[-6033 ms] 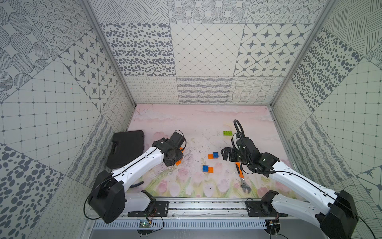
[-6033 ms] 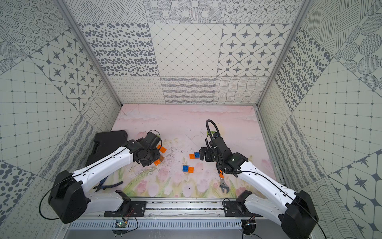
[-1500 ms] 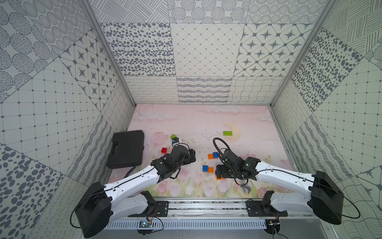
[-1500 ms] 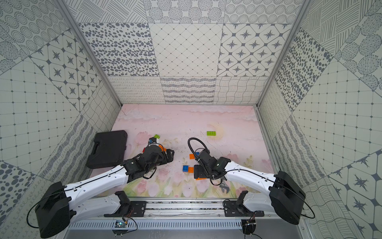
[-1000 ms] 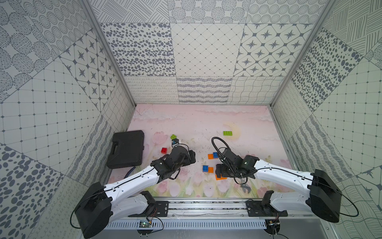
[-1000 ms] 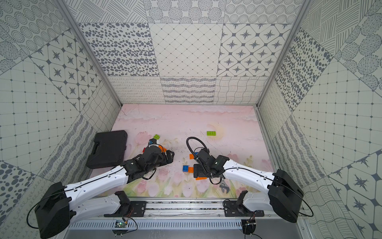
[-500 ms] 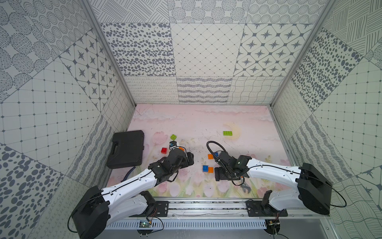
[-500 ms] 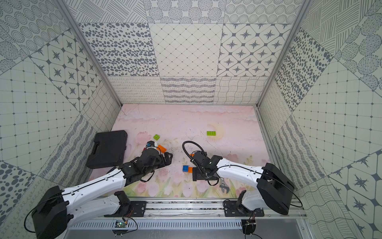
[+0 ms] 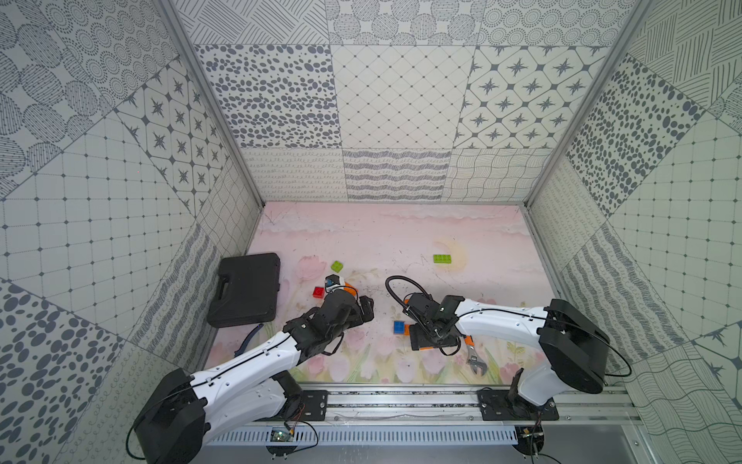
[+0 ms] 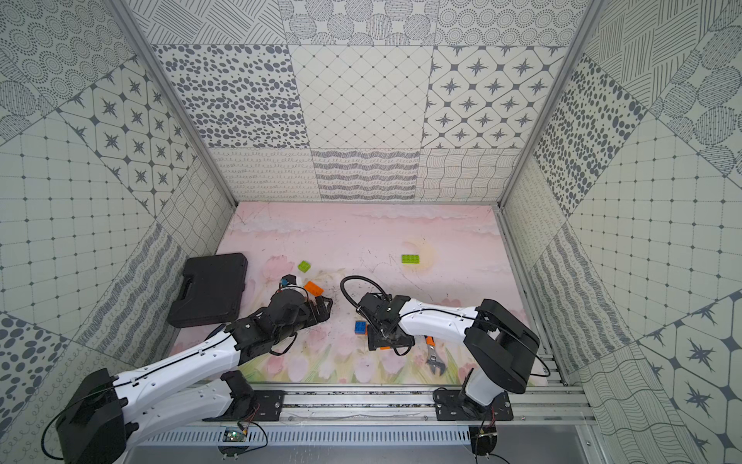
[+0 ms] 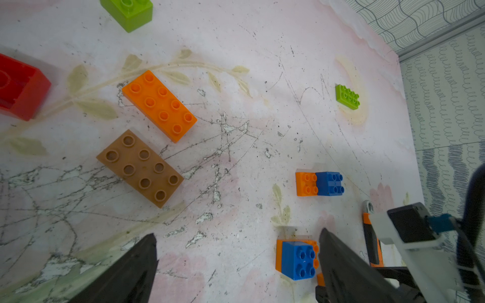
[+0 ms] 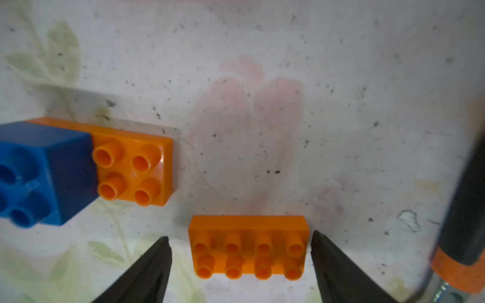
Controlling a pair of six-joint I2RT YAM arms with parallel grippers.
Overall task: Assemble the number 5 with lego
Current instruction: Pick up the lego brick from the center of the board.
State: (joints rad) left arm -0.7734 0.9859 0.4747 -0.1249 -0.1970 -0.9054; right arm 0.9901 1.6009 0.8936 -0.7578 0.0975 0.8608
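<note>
My right gripper is open and low over the mat. Its jaws straddle an oblong orange lego brick, with a small gap on each side. Beside it lies a blue brick stacked on an orange one; the stack also shows in a top view. My left gripper is open and empty, hovering left of that stack. In the left wrist view lie an orange oblong brick, a brown one, a red one and an orange-and-blue pair.
A lime oblong brick lies at the back right and a lime square one at the mid left. An orange-handled wrench lies just right of my right gripper. A black case sits by the left wall.
My right gripper has moved left and down over the orange oblong brick, and its jaws have narrowed a little. The left gripper has shifted slightly toward the middle.
</note>
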